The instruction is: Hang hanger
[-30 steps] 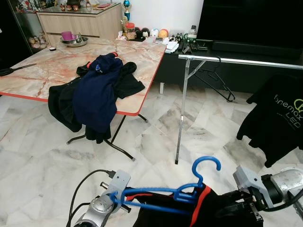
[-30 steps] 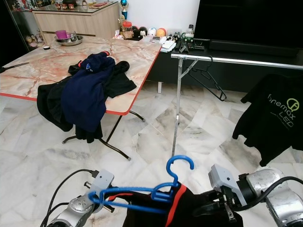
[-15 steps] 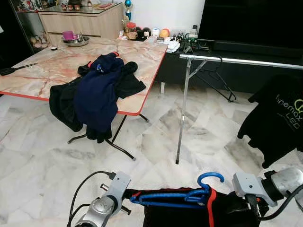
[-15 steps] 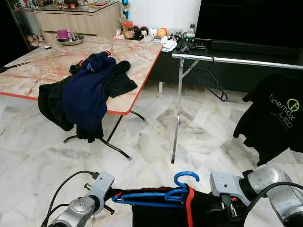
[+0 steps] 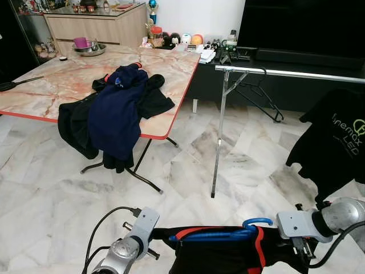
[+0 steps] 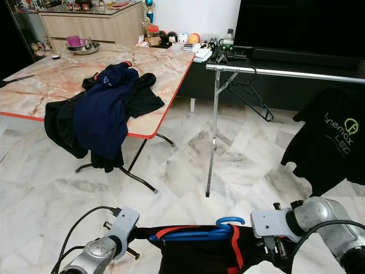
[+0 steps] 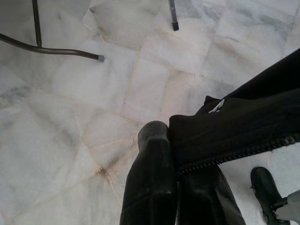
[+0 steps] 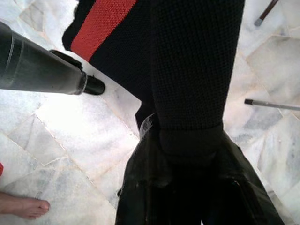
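Black fingers of the left gripper [image 7: 173, 187] are pressed together on a fold of the dark garment [image 5: 228, 257], its zip edge running out from between the pads, and the right gripper [image 8: 187, 154] is likewise clamped on a ribbed black part of the same piece, beside a red stripe. Strung between the two arms, low in front of the robot, the garment hangs from the two grippers, and in its neck opening is a blue hanger [image 5: 222, 234] whose bar lies almost flat along the top of the cloth, with the hook [image 5: 258, 221] tipped over toward the right gripper rather than standing up. As a judgement, the loading of the hanger looks still under way, and the hanging itself has not begun: the hook is on nothing, and what is left is to finish the loading, carry it over, raise it, turn the hook upright and set it over the rail. Ahead of the grippers and well apart from them stands the metal clothes rail [image 5: 285, 72] on its thin leg, with an empty black hanger [image 5: 259, 94] hooked near its end and a black printed T-shirt [image 5: 336, 142] hanging farther along on the right side. Ahead on the left side is a marble-topped table [image 5: 57, 85] with a navy and black heap of clothes [image 5: 117, 114] spilling over its edge. Under the right gripper, on the pale marble floor [image 5: 57, 194], a person's bare foot [image 8: 23, 206] shows.
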Robot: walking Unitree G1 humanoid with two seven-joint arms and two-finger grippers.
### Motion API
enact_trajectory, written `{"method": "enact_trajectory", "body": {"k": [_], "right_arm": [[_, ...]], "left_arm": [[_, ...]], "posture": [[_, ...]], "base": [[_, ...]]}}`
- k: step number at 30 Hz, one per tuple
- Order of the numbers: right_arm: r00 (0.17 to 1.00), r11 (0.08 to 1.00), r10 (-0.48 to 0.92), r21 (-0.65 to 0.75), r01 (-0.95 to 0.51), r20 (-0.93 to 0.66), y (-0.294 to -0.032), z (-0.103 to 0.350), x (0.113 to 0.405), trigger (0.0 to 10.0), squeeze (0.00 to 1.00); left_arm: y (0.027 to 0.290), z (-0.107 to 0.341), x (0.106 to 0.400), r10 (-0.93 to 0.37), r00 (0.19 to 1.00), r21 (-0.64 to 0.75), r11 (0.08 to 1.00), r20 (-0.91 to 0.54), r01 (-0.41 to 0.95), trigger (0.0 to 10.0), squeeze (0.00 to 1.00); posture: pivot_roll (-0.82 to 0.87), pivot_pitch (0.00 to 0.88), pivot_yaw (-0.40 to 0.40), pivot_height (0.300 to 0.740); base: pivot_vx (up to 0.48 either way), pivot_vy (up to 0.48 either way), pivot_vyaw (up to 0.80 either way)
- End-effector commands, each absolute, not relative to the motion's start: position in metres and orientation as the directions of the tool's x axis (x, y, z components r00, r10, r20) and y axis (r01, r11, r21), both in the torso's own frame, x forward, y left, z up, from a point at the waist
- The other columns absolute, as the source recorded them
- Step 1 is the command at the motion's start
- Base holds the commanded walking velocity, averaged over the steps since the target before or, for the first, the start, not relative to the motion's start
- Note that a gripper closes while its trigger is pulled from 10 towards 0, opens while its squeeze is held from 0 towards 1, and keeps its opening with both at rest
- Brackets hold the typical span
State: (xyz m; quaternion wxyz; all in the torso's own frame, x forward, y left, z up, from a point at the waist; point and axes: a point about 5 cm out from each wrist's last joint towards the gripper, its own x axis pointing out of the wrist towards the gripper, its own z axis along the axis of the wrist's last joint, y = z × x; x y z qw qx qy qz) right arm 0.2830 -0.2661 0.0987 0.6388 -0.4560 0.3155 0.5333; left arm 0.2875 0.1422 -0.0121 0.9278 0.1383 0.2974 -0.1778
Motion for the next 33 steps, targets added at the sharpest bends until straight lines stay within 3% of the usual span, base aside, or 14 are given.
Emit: {"method": "enact_trajectory", "body": {"k": [1,11,17,21,28,33], "right_arm": [[0.243,0.049,0.310,-0.240,-0.970,-0.919,-0.284,0.101,0.282,0.0,0.00],[0.203,0.042,0.244,-0.199,-0.979,-0.948,-0.280,0.080,0.276,0.0,0.00],[0.261,0.083,0.230,-0.248,-0.965,-0.938,-0.275,0.071,0.280,0.0,0.00],[0.385,0.205,0.297,-0.335,-0.919,-0.874,-0.261,0.072,0.293,0.0,0.00],[0.380,0.254,0.359,-0.302,-0.919,-0.853,-0.254,0.066,0.290,0.0,0.00],[0.339,0.221,0.320,-0.279,-0.935,-0.884,-0.255,0.059,0.284,0.0,0.00]], "left_arm": [[0.166,-0.020,0.280,-0.164,0.747,0.186,0.914,-0.644,0.361,0.0,0.00],[0.165,-0.010,0.289,-0.196,0.770,0.175,0.912,-0.608,0.370,0.0,0.00],[0.159,0.003,0.299,-0.254,0.787,0.156,0.902,-0.562,0.403,0.0,0.00],[0.156,0.006,0.302,-0.297,0.772,0.161,0.876,-0.562,0.455,0.0,0.00],[0.153,0.002,0.297,-0.321,0.745,0.143,0.863,-0.584,0.484,0.0,0.00],[0.152,0.002,0.296,-0.337,0.738,0.136,0.856,-0.584,0.498,0.0,0.00]], "posture": [[0.06,0.073,-0.022,0.740],[0.07,0.077,-0.024,0.740],[0.08,0.079,-0.023,0.740],[0.07,0.081,-0.018,0.740],[0.07,0.081,-0.017,0.740],[0.07,0.083,-0.021,0.740]], "base": [[0.000,0.000,0.00],[0.000,0.000,0.00],[0.000,0.000,0.00],[0.000,0.000,0.00],[0.000,0.000,0.00],[0.000,0.000,0.00]]}}
